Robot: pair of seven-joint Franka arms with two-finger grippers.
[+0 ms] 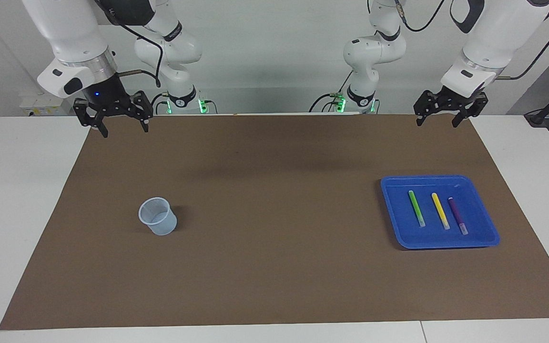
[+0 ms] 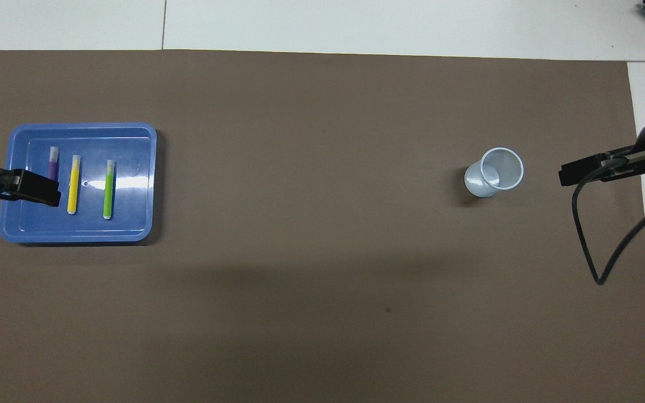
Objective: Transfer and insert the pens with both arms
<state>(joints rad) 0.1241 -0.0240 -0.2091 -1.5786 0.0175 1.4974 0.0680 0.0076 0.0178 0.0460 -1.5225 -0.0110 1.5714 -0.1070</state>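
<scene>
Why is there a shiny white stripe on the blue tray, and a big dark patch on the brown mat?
In the overhead view, lamp glare streaks across the blue tray beside the green pen; in the facing view the tray shows almost no shine. Both views show a soft wide shadow on the brown mat, probably cast by the arms.

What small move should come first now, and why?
Probably the left gripper should come down over the blue tray toward the green pen. Both grippers hang open and hold nothing; the green, yellow pen and purple pen lie side by side in the tray at the left arm's end. The right gripper waits; the cup stands at its end.
</scene>
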